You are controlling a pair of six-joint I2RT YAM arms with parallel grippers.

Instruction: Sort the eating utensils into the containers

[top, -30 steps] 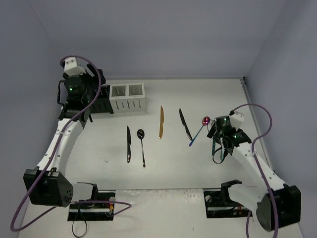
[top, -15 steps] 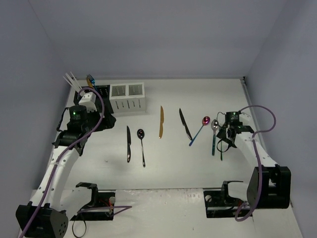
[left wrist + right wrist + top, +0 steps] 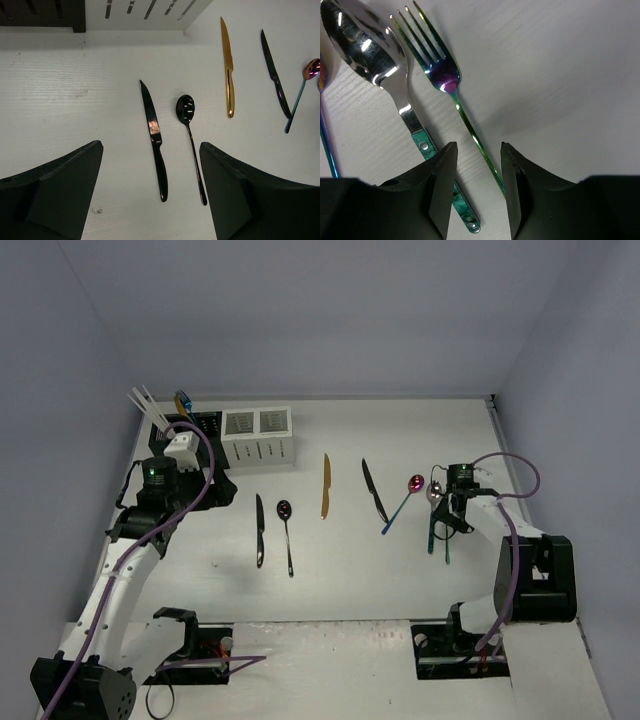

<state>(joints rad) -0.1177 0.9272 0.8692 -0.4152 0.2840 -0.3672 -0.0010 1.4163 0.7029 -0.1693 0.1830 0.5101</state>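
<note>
Fingers (image 3: 437,195) of the right gripper (image 3: 477,147) stood parted astride the fork (image 3: 443,75).
Fork lay flat, centre right of the top view; straddling its thin handle suited a pinch. The left gripper (image 3: 151,146) gaped, empty.

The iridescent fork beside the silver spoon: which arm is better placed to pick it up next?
Right. The right end effector straddles the handle of the fork, one finger on either side. The left end effector hangs over the black knife, far from it.
</note>
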